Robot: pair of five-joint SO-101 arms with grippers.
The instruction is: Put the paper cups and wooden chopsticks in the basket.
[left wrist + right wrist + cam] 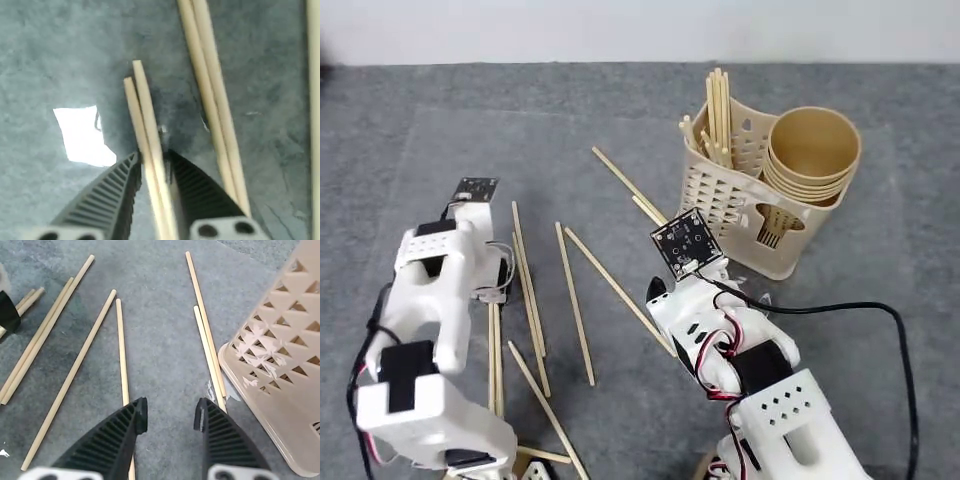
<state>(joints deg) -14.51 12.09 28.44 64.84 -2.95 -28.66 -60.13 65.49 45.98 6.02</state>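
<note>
My left hand (152,172) pinches two chopsticks (143,115), long axis twelve-to-six from above; right hand (170,416) spread, empty.

Robotics lab bench: 2 arms (430,320) with exposed wiring (720,352), grey felt table (620,110), plain white wall (620,30).
</note>
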